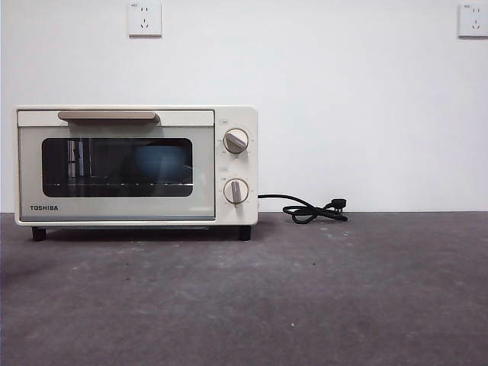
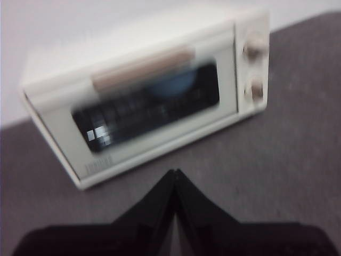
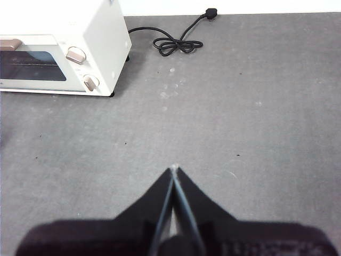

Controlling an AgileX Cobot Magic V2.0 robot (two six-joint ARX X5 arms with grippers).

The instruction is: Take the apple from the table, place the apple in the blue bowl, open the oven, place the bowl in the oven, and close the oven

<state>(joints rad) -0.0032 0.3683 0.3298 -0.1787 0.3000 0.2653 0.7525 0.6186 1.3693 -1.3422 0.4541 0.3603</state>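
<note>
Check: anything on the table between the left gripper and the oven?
Nothing: in the left wrist view, only bare table lies between the shut left gripper and the closed oven.

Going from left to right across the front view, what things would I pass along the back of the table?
Oven door with its tan handle and the blue bowl dimly behind the glass → the oven's two knobs → the coiled black cord → its plug.
</note>
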